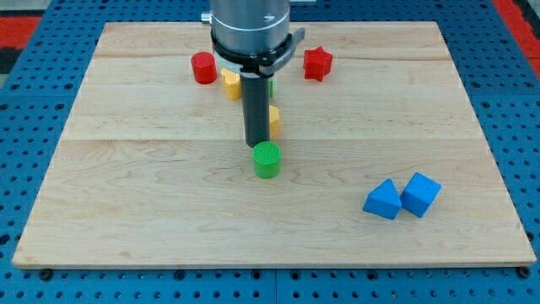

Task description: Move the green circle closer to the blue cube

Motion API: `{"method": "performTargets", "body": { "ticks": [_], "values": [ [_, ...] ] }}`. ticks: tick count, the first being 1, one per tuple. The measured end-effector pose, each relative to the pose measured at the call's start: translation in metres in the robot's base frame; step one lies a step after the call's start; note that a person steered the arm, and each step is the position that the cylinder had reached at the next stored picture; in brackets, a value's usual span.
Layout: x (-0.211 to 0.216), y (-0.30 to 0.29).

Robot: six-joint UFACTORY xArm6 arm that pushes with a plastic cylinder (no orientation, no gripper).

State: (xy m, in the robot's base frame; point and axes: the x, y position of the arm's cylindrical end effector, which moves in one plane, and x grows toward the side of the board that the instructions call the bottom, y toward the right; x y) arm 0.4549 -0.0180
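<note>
The green circle [267,160] is a short green cylinder near the middle of the wooden board. My tip [256,143] stands just above and slightly left of it in the view, touching or nearly touching its upper edge. The blue cube [420,194] lies toward the view's lower right, with a second blue block [383,200] touching its left side. The green circle is well to the left of both blue blocks.
A red cylinder [203,67] and a yellow block [230,84] lie at the upper left of the rod. A red star [317,63] is at upper right. Another yellow block [273,122] and a bit of a green block [271,86] peek out behind the rod.
</note>
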Motion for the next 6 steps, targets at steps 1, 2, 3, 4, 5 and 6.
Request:
{"method": "performTargets", "body": {
  "ticks": [1,2,3,4,5,6],
  "values": [
    [0.009,-0.005],
    [0.020,-0.029],
    [0.025,-0.044],
    [0.038,-0.011],
    [0.045,0.020],
    [0.045,0.035]
  ]
}}
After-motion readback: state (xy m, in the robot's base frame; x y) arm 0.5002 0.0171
